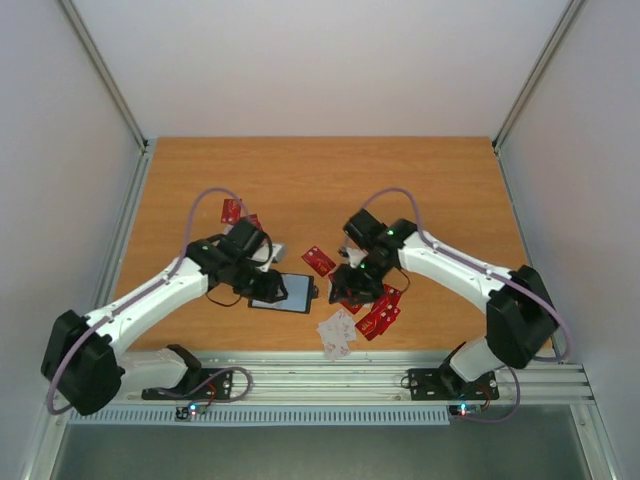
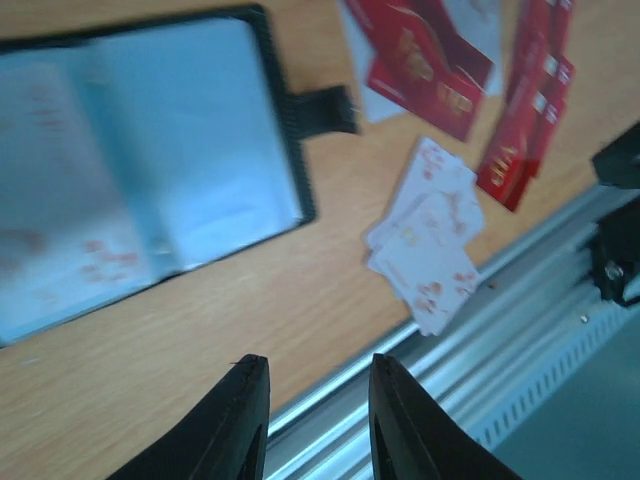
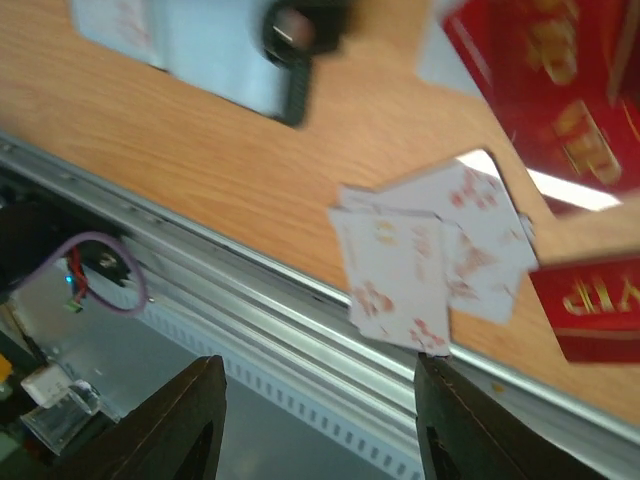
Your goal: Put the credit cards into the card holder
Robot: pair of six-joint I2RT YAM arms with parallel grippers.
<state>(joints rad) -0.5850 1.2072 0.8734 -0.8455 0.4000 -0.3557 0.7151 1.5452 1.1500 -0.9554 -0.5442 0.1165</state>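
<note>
1. "VIP" is read on one red card [image 3: 598, 296].
2. The card holder [image 1: 282, 292] is laid open on the table [image 1: 450, 200], pale blue pockets shown, beside scattered credit cards [image 1: 336, 335].
3. The left gripper [image 2: 315, 400] and the right gripper [image 3: 320, 400] are seen released, with nothing grasped.

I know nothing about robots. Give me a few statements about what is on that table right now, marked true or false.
1. The card holder lies open on the table. True.
2. The right hand grips a red card. False: it is open and holds nothing.
3. A pile of white cards lies near the table's front edge. True.
4. Every card is already inside the holder. False: red cards and the white ones lie loose on the wood.
</note>
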